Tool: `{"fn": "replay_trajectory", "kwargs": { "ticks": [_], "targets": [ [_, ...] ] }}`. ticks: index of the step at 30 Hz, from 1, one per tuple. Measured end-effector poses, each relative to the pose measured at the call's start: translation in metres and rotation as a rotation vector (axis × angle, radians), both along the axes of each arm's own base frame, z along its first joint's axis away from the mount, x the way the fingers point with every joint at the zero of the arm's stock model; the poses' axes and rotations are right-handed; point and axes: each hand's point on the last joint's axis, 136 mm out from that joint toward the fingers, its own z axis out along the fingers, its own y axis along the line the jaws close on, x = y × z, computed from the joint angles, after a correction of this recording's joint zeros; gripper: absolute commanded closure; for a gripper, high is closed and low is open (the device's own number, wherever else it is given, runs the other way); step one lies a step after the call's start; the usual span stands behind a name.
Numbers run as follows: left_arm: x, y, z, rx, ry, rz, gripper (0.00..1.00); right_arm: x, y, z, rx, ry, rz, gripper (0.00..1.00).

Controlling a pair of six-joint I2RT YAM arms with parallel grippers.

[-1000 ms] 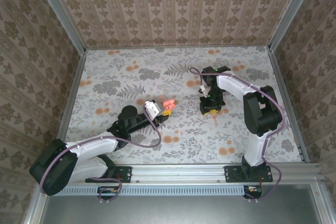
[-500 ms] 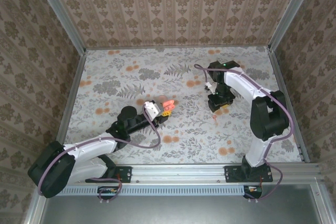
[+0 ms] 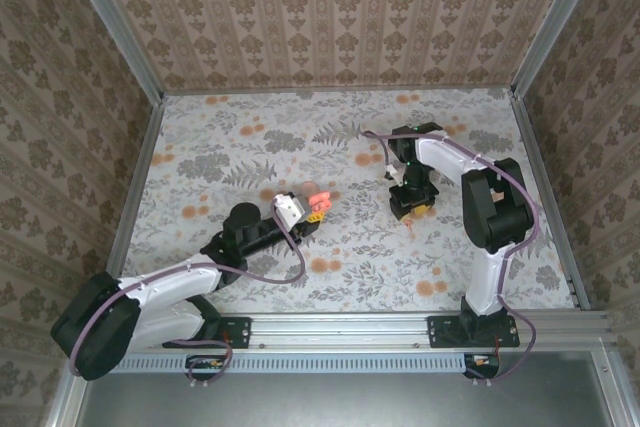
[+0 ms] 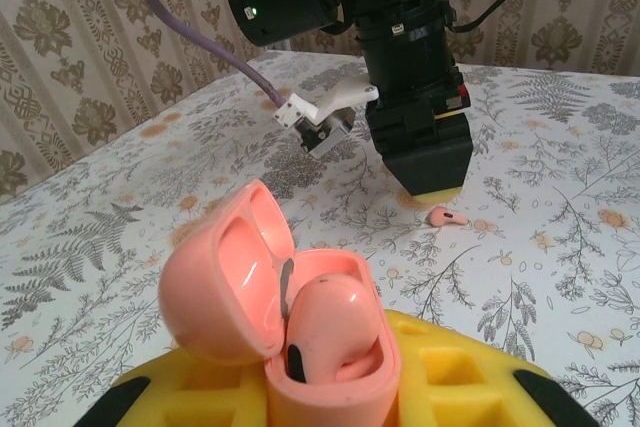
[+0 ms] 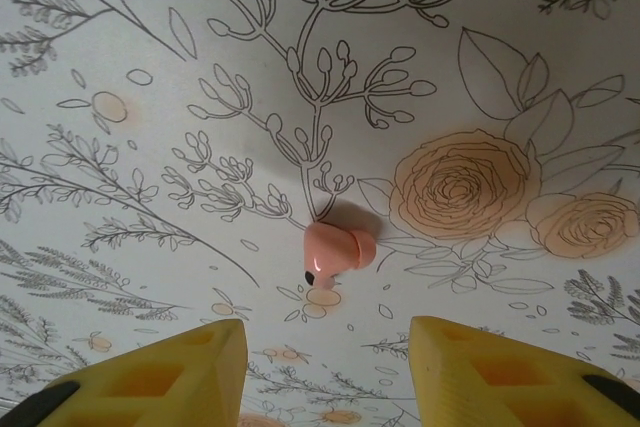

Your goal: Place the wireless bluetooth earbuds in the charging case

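My left gripper [image 4: 330, 392] is shut on the pink charging case [image 4: 300, 347], held between its yellow fingers [image 4: 470, 372]. The case's lid [image 4: 215, 277] stands open to the left, and one pink earbud [image 4: 335, 322] sits inside. From the top view the case [image 3: 318, 196] is at mid-table at the left gripper [image 3: 313, 209]. A second earbud [image 5: 336, 250] lies loose on the flowered table, also seen from the left wrist as the earbud [image 4: 443, 216]. My right gripper [image 5: 325, 332] hovers just above it, open and empty, pointing down at the table [image 3: 412, 203].
The floral tablecloth [image 3: 250, 147] is ringed by patterned walls [image 3: 330, 17] and a metal frame [image 3: 420, 325]. The right arm's black body [image 4: 400, 67] and a purple cable [image 4: 215, 52] stand between the case and the far wall.
The right arm swung out to the right and came partly back, its wrist turning above the loose earbud. Its jaws now stand wider. The left arm has kept still with the case.
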Motion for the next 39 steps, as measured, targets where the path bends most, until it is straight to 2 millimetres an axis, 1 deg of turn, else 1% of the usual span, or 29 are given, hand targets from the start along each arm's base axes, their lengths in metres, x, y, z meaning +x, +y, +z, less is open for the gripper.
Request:
{"fn": "replay_trajectory", "kwargs": {
  "ticks": [6,17,34,39],
  "targets": [
    [0.000,0.000,-0.002,0.005,0.004,0.000,0.86,-0.004,-0.001,-0.010,-0.007,0.025,-0.004,0.54],
    [0.000,0.000,-0.002,0.005,0.004,0.004,0.86,-0.008,-0.002,-0.016,-0.014,0.043,-0.019,0.56],
    [0.000,0.000,-0.002,0.005,0.004,0.004,0.86,-0.007,0.002,-0.025,0.004,0.047,-0.036,0.58],
    [0.000,0.000,-0.002,0.005,0.004,0.004,0.86,-0.008,0.002,-0.031,-0.001,0.056,-0.045,0.59]
  ]
}}
